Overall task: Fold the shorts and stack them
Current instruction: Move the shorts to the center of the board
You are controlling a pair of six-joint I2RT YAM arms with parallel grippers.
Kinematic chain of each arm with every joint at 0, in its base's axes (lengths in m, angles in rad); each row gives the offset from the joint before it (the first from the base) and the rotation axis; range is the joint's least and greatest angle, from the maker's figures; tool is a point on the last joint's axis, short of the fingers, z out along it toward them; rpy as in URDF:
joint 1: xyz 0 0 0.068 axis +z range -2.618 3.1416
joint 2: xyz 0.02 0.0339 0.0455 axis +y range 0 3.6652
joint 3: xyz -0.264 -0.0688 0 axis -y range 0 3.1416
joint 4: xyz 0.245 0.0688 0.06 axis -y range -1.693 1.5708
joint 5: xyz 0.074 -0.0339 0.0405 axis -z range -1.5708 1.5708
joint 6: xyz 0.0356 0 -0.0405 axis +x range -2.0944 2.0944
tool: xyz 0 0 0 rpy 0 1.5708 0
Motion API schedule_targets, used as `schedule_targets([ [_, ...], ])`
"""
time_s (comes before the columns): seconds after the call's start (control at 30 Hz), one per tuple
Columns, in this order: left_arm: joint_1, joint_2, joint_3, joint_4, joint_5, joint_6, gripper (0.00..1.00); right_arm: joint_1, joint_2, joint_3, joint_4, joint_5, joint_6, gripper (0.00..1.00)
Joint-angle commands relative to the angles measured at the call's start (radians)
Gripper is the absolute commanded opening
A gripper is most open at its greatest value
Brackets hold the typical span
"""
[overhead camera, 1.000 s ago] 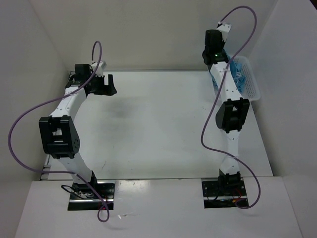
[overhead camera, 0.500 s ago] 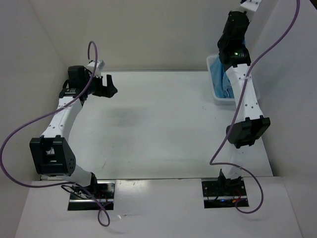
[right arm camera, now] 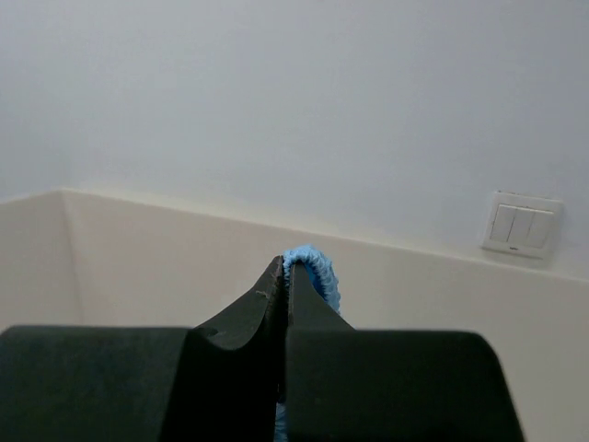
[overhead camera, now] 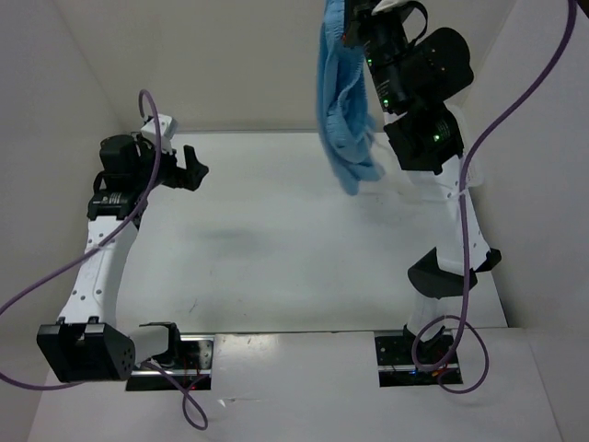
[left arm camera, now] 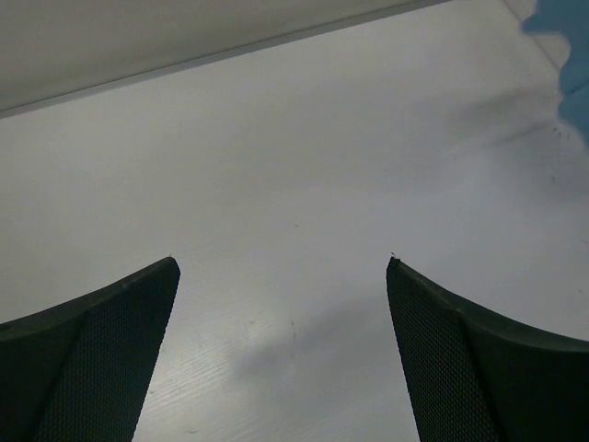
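The light blue shorts (overhead camera: 340, 101) hang in the air at the top middle of the top view, their lower end just above the table. My right gripper (overhead camera: 352, 20) is shut on their gathered waistband, which shows as a blue ridge (right arm camera: 313, 269) at the fingertips in the right wrist view, where the gripper (right arm camera: 285, 269) points at the wall. My left gripper (overhead camera: 190, 166) is open and empty, high over the table at the far left; in the left wrist view (left arm camera: 281, 262) a blue edge of the shorts (left arm camera: 572, 46) shows at the top right.
The white table (overhead camera: 276, 249) has walls at the back and on both sides. The right arm hides the back right corner, and part of the white basket shows behind it. A wall switch (right arm camera: 522, 224) shows in the right wrist view.
My right arm has lifted the shorts out of the basket at the back right and swung them up and left over the table. My left arm has risen.
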State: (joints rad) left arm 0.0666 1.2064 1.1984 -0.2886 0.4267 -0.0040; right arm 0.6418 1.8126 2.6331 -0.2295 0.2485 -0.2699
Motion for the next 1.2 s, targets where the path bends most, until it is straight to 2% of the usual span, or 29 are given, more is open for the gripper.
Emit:
schedule_targets([
  [0.0,0.030,-0.077,-0.023,-0.003,-0.045,0.004,1.00,-0.018,0.022,0.056,-0.025,-0.031,0.086,0.00],
  [0.1,0.055,-0.108,-0.043,-0.003,-0.092,0.004,1.00,-0.018,0.022,-0.036,-0.060,0.023,0.153,0.00],
  [0.27,0.065,-0.120,-0.043,-0.035,-0.092,0.004,1.00,-0.043,-0.028,-0.339,-0.096,0.043,0.251,0.00],
  [0.33,0.065,-0.094,-0.043,-0.102,-0.063,0.004,1.00,-0.065,-0.047,-0.491,-0.119,0.009,0.274,0.15],
  [0.37,0.044,-0.085,-0.043,-0.128,-0.072,0.004,1.00,-0.088,-0.061,-0.540,-0.129,-0.006,0.294,0.27],
  [0.4,0.032,-0.074,-0.043,-0.150,-0.091,0.004,1.00,-0.103,-0.076,-0.646,-0.129,-0.035,0.304,0.45],
  [0.43,0.021,-0.056,-0.059,-0.194,-0.107,0.004,1.00,-0.120,-0.085,-0.700,-0.145,-0.057,0.304,0.76],
  [0.5,0.006,-0.044,-0.086,-0.237,-0.160,0.004,1.00,-0.166,-0.108,-0.876,-0.145,-0.075,0.314,0.88],
  [0.57,-0.023,-0.033,-0.097,-0.309,-0.202,0.004,1.00,-0.197,-0.157,-1.032,-0.125,-0.096,0.314,0.90],
  [0.67,-0.047,0.013,-0.097,-0.420,-0.241,0.004,1.00,-0.252,-0.191,-1.142,-0.116,-0.176,0.314,0.88],
  [0.77,-0.085,0.073,-0.103,-0.494,-0.310,0.004,1.00,-0.261,-0.161,-1.154,-0.105,-0.297,0.314,0.86],
  [0.83,-0.085,0.134,-0.112,-0.503,-0.382,0.004,1.00,-0.261,-0.121,-1.125,-0.105,-0.365,0.337,0.86],
  [0.93,-0.085,0.195,-0.125,-0.503,-0.344,0.004,1.00,-0.261,0.009,-1.021,-0.096,-0.437,0.370,0.83],
  [1.03,-0.110,0.263,-0.143,-0.446,-0.379,0.004,1.00,-0.261,0.184,-0.873,-0.096,-0.446,0.379,0.81],
  [1.17,-0.053,0.349,-0.102,-0.405,-0.359,0.004,0.92,-0.261,0.376,-0.665,-0.085,-0.436,0.431,0.76],
])
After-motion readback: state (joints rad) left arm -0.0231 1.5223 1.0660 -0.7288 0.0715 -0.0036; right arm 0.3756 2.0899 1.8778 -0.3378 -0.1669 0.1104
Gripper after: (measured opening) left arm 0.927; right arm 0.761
